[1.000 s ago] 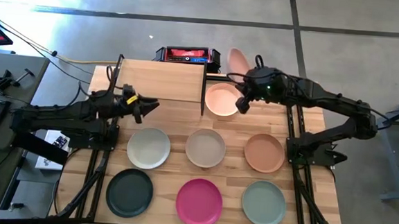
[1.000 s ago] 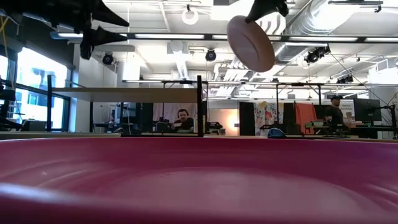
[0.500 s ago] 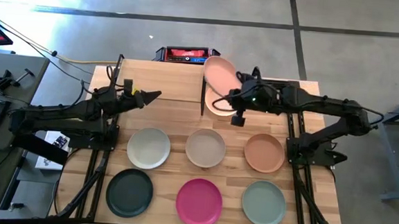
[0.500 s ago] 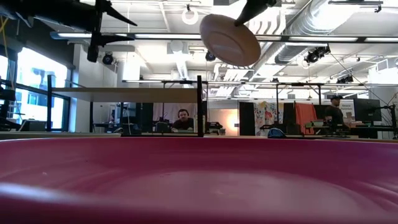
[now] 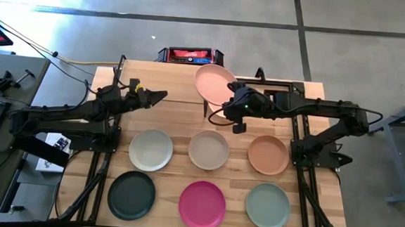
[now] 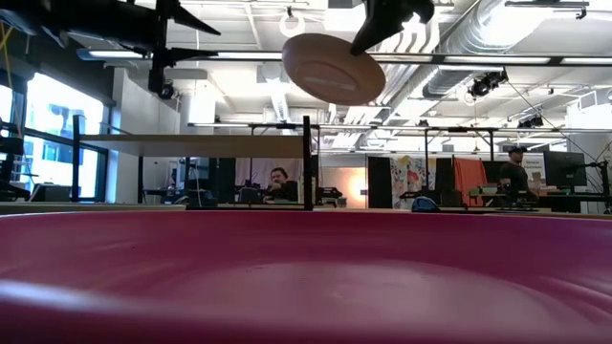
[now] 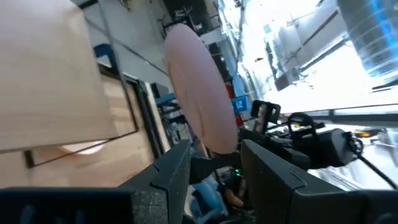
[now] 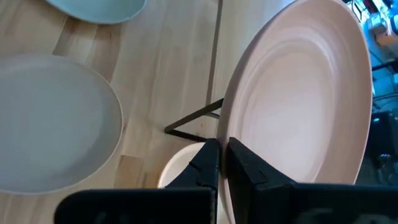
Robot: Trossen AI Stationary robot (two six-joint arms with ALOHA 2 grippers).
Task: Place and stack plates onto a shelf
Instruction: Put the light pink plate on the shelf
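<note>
My right gripper (image 5: 232, 105) is shut on the pink plate (image 5: 215, 85) and holds it in the air over the right end of the shelf (image 5: 162, 81), a light-wood panel on black posts. In the low view the pink plate (image 6: 330, 69) hangs tilted above the shelf (image 6: 191, 144). The peach plate (image 5: 216, 114) lies flat on the table right of the shelf, mostly under my right arm. My left gripper (image 5: 156, 94) is open and hovers above the shelf, pointing at the pink plate (image 7: 202, 93). My right gripper pinches the pink plate's rim (image 8: 227, 124) between its two fingers (image 8: 208, 158), one on the upper face and one on the underside. The fingers come from the table's right. The plate is lifted clear and tilted, reaching out toward the far left from the fingers.
On the tabletop lie the off-white plate (image 5: 151, 150), beige plate (image 5: 209, 150) and terracotta plate (image 5: 268, 154) in one row, and the dark green (image 5: 131, 195), magenta (image 5: 202, 204) and sage green (image 5: 268, 205) plates nearer. A red box (image 5: 190, 56) sits behind the shelf.
My right gripper has carried the pink plate toward the table's left, from beyond the peach plate to above the shelf's right end, and the plate has tipped from nearly on edge to flatter. My left gripper has moved a little toward the far edge, above the shelf.
</note>
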